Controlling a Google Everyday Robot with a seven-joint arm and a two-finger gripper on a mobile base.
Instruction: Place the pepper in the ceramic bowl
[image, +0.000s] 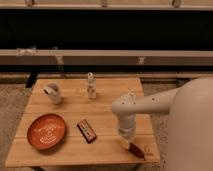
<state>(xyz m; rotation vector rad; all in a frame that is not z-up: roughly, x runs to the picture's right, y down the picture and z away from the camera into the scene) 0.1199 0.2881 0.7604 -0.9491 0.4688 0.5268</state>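
Observation:
The pepper (136, 150) is small, dark red and glossy, lying near the front right corner of the wooden table (75, 150). My gripper (128, 142) points down right over the pepper's left side, at the end of the white arm (150, 104) that reaches in from the right. The ceramic bowl (46, 131) is a wide orange-brown dish with pale swirls, at the table's front left, far from the gripper.
A dark flat packet (87, 130) lies between bowl and gripper. A white mug (53, 93) stands at the back left. A small pale shaker bottle (90, 85) stands at the back middle. A dark wall and ledge run behind the table.

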